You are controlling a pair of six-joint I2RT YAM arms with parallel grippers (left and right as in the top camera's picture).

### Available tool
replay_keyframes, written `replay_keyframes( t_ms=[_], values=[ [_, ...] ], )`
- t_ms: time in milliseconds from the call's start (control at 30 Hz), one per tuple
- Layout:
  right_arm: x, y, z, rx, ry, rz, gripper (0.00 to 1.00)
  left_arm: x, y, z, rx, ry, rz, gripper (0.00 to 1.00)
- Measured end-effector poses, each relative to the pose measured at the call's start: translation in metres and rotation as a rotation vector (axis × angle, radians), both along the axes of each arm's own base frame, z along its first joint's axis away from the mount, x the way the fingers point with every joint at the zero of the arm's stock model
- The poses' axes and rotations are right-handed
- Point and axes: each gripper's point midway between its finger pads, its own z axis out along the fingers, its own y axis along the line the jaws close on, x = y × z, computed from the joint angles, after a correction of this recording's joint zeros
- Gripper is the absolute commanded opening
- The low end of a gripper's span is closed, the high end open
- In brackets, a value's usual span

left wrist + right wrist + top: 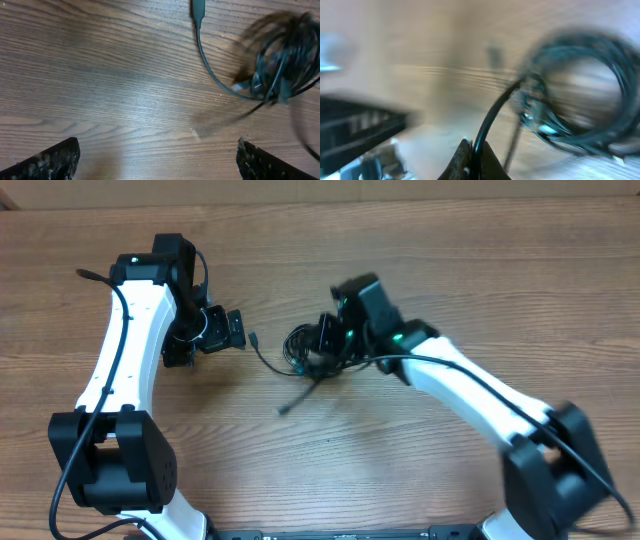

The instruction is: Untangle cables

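The cables [303, 350] lie as one small black bundle of loops in the middle of the table. One plug end [254, 338] trails off to the left and another tail [290, 402] runs toward the front. My right gripper [322, 350] is at the bundle's right side. In the right wrist view it [474, 152] is shut on a single black strand that leads up to the blurred loops [585, 90]. My left gripper [238, 330] stands open a little left of the plug end. In its own view the fingers [50, 162] are spread wide over bare wood, with the bundle [282, 55] at upper right.
The wooden table [450, 260] stretches all round the bundle. The left arm's white link [125, 350] and the right arm's white link [470, 390] reach in from the front corners. The thicker black cables on the arms stay on the arms.
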Motion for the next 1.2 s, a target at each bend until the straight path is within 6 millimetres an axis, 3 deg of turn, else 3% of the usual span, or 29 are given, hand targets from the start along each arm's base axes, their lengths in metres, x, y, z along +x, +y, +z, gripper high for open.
replay_keyframes(
  t_ms=[33,133,267,400,500,667,833,967,1200],
  values=[
    [0.0,0.002,0.026,0.031,-0.05,0.019,0.04,0.0,0.0,0.0,0.0,0.0,0.0,0.99],
    [-0.007,0.003,0.138,0.158,-0.27,0.062,0.04,0.0,0.0,0.0,0.0,0.0,0.0,1.0],
    [-0.047,-0.018,0.288,0.329,-0.579,0.092,0.04,0.0,0.0,0.0,0.0,-0.001,0.001,1.0],
    [-0.099,-0.05,0.384,0.436,-0.812,0.106,0.04,0.0,0.0,0.0,0.0,0.001,0.012,1.0],
    [-0.121,-0.064,0.408,0.468,-0.88,0.109,0.04,-0.003,-0.002,0.0,-0.01,0.015,0.022,1.0],
    [-0.131,-0.07,0.412,0.489,-0.858,0.104,0.04,-0.019,-0.017,0.004,-0.103,0.081,0.0,1.0],
    [-0.135,-0.072,0.418,0.52,-0.85,0.094,0.04,-0.03,-0.059,0.022,-0.379,0.042,-0.231,1.0],
    [-0.156,-0.086,0.436,0.569,-0.881,0.087,0.04,-0.04,-0.088,0.044,-0.569,-0.035,-0.426,1.0],
    [-0.19,-0.107,0.458,0.638,-0.909,0.079,0.04,-0.049,-0.134,0.075,-0.658,-0.219,-0.689,1.0]
  ],
)
